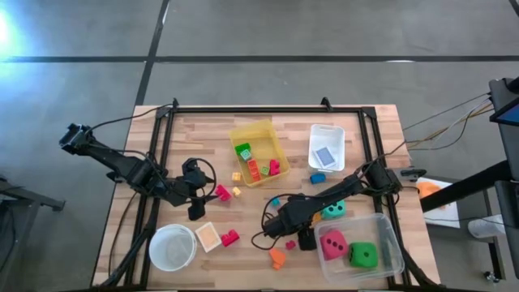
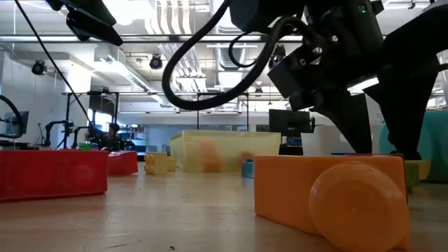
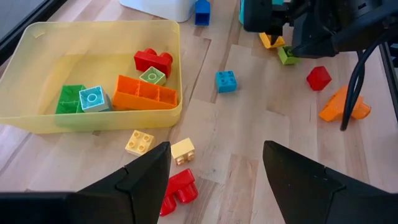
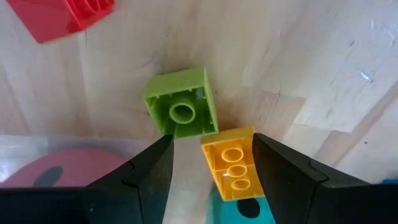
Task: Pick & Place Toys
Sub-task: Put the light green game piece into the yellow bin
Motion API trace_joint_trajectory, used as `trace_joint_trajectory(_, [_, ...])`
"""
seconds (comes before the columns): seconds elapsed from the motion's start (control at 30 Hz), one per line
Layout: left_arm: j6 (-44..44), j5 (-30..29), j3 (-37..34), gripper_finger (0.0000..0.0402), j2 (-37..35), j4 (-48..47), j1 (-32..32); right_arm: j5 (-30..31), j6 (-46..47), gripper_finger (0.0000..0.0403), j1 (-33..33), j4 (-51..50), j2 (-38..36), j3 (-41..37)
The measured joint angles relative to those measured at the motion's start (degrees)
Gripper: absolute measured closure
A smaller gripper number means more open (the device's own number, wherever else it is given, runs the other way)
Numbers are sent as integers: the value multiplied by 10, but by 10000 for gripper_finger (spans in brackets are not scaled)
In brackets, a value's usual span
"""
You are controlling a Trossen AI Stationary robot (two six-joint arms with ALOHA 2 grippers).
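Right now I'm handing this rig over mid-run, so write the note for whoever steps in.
Left gripper: open, empty, over loose red and yellow blocks beside the yellow bin.
Right gripper: open, low over a yellow block next to a green block, by the clear bin; nothing held.
Done: several blocks in the yellow bin; pink-red die and green die in the clear bin.
Left: teal die, orange block and other scattered blocks on the table.

both claws open, only the right low over table
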Motion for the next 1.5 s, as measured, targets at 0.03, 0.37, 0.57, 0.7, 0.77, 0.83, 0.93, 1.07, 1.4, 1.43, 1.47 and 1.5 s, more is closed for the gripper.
trace_joint_trajectory(0.03, [0,0,0,144,0,0,0,1,-4,193,0,2,0,-3])
trace_joint_trajectory(0.37, [0,0,0,144,0,0,0,20,-21,193,1,4,0,-13])
trace_joint_trajectory(0.57, [0,0,0,144,0,0,0,14,-25,193,3,7,0,-10])
trace_joint_trajectory(0.7, [0,0,0,144,0,0,0,2,-16,193,7,8,0,0])
trace_joint_trajectory(0.77, [0,0,0,144,0,0,0,-4,-15,193,9,9,0,7])
trace_joint_trajectory(0.83, [0,0,0,144,0,0,0,-4,-12,193,11,9,0,13])
trace_joint_trajectory(0.93, [0,0,0,144,0,0,0,-5,-4,193,15,11,0,16])
trace_joint_trajectory(1.07, [0,0,0,144,0,0,0,-5,25,193,16,18,0,16])
trace_joint_trajectory(1.4, [0,0,0,144,0,0,0,-1,51,193,16,44,0,13])
trace_joint_trajectory(1.43, [0,0,0,144,0,0,0,-1,51,193,16,44,0,13])
trace_joint_trajectory(1.47, [0,0,0,144,0,0,0,0,51,193,16,44,0,13])
trace_joint_trajectory(1.5, [0,0,0,144,0,0,0,0,51,193,16,44,0,13])
